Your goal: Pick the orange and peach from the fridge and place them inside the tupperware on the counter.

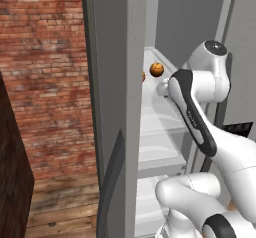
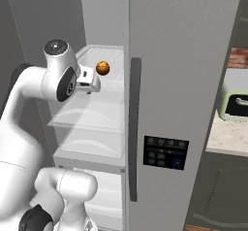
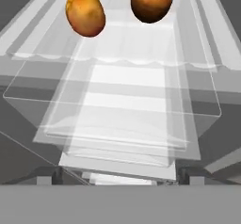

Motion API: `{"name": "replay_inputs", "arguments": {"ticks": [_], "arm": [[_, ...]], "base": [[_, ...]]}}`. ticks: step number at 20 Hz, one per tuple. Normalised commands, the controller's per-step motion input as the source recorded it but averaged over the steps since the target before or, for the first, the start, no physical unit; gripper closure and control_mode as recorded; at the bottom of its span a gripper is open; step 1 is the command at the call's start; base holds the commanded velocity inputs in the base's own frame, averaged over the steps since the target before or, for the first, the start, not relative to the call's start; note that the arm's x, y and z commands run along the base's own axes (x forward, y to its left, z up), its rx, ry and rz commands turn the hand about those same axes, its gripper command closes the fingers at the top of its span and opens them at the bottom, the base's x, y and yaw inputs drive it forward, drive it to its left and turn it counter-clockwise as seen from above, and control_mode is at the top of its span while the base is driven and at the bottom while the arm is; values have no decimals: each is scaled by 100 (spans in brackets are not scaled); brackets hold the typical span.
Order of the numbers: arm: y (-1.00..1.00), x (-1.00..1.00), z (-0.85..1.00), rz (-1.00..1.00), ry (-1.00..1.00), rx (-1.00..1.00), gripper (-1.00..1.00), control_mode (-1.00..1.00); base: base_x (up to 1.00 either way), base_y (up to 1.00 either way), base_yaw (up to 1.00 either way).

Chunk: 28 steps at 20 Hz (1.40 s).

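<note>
The fridge (image 2: 184,79) is a tall grey cabinet, its door swung open, with a long dark vertical handle (image 2: 134,128) and pale translucent shelves (image 2: 94,113) stacked inside. On an upper shelf lie two small balls, close together but apart. The orange (image 3: 151,1) is a dull brownish-orange ball of even colour. The peach (image 3: 85,13) is brighter red-orange with a yellowish patch, lying just beside the orange. To the far right, a strip of beige speckled counter (image 2: 225,135) shows.
</note>
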Motion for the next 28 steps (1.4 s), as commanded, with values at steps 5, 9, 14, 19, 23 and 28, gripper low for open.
{"name": "replay_inputs", "arguments": {"ticks": [5, 9, 14, 19, 23, 28], "arm": [[0, 0, 45, 0, -27, 0, -100, -100], [0, 0, 41, 0, -20, 0, -100, -100], [0, 3, 17, -2, -4, 3, -100, -100], [-1, 18, 0, -5, 0, 2, -100, -100], [-9, 28, 0, -5, 0, 2, -100, -100], [-7, 33, 0, -4, 0, 2, -100, -100]], "base": [[0, 0, 0], [0, 0, 0], [0, 0, 0], [0, 0, 0], [0, 0, 0], [0, 0, 0]]}}
